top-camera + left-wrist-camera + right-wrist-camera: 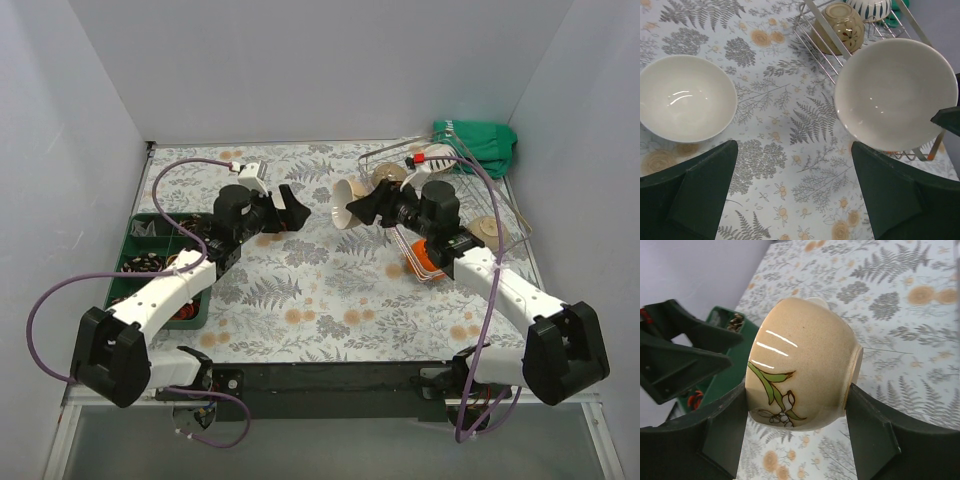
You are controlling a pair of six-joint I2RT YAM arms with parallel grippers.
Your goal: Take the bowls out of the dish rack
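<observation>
One tan flowered bowl (800, 365) clamped sideways by right gripper (796, 405), just left of dish rack (812, 42); left gripper (794, 150) spread wide, empty.

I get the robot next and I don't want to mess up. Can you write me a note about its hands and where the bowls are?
Left hand: open and empty, over the table.
Right hand: shut on a tan flowered bowl, held on its side above the table, beside the dish rack.
Done: one white bowl sits on the table.
Left: set down the held bowl. A tan bowl and a striped bowl sit in the rack, and others may be hidden.
</observation>
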